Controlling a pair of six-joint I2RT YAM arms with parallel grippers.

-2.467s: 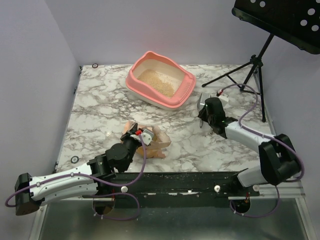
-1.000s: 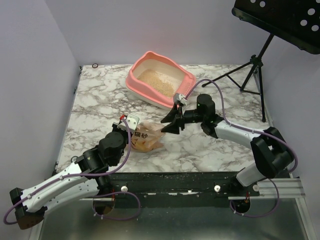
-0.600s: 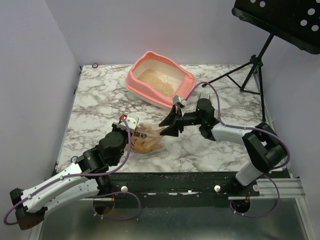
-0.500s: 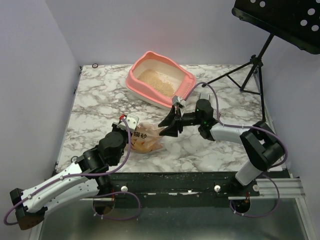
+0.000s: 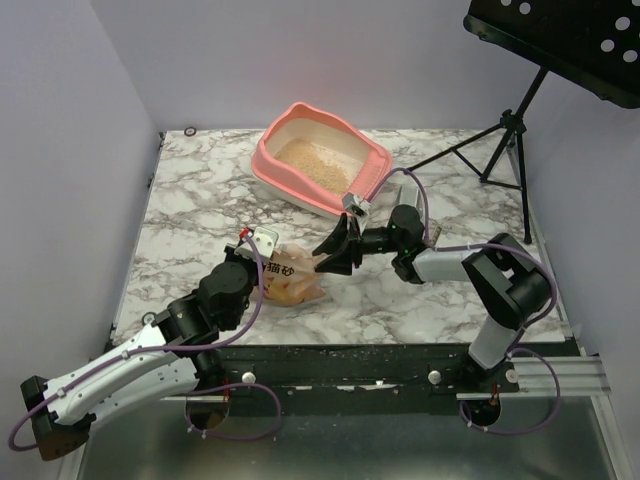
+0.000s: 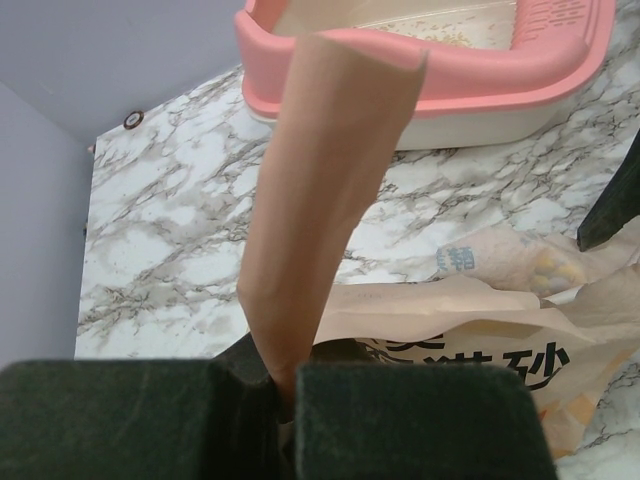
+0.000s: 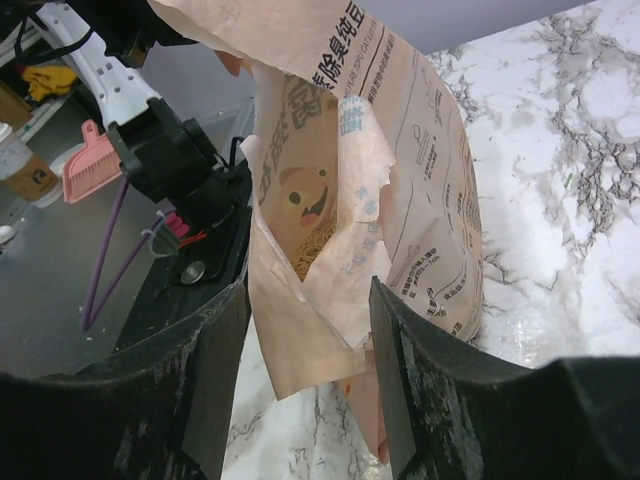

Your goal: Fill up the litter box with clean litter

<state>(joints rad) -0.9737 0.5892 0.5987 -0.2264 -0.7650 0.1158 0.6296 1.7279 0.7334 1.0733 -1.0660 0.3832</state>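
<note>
1. In the top view, the litter box is seen on the far middle of the marble table. It is a salmon-pink tray with a cream inner wall. Its long axis runs from far left to near right, and the perforated pink end is turned near right. A thin patch of the clean litter, pale tan and grainy, is spread over its floor.
2. A crumpled tan litter bag is seen nearer, left of centre and well apart from the box. Its length lies roughly left to right. The left gripper is clamped on the bag's upper left edge. The right gripper is held at the bag's right end with its fingers apart.
3. In the left wrist view, a paper flap of the bag is pinched between the closed pads of the left gripper and stands up tilted toward the box. Litter is visible beyond the rim.
4. In the right wrist view, the fingers of the right gripper are spread on either side of the bag's torn mouth. Whether the paper is touched cannot be told.
</note>
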